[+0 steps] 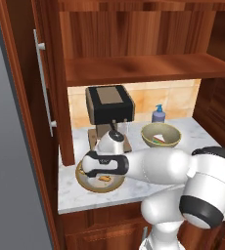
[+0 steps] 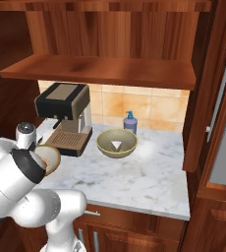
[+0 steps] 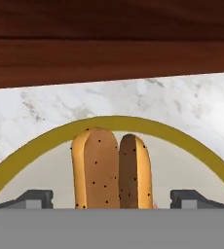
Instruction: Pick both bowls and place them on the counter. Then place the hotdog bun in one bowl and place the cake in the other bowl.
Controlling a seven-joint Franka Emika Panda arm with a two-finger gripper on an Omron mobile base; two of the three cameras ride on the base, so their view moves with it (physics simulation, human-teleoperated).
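Both bowls stand on the marble surface (image 1: pixel 192 132), so the first part of the task looks done. The wide shallow bowl (image 1: pixel 87 183) is at the lower left of the left base view, partly under the arm. In the hand view its tan rim curves across the middle, and the hotdog bun (image 3: pixel 109 168) lies inside it, in the lower centre of the frame, with its right half darker, in shadow.

The end effector (image 3: pixel 111 199) hangs just above the bun. Its two dark fingertips (image 3: pixel 33 198) stand wide apart at the bottom of the hand view, one on each side of the bun and not touching it, so the bun seems to be released into this bowl.

The deeper olive bowl (image 2: pixel 117 143) is near the centre of the right base view, just before the blue soap bottle (image 2: pixel 130 122) and to the right of the coffee machine (image 2: pixel 66 115). In the left base view a small striped piece, which I take for the cake (image 1: pixel 159 140), lies inside it.

In my judgement, both foods are in their bowls, and only pulling the arm away remains.
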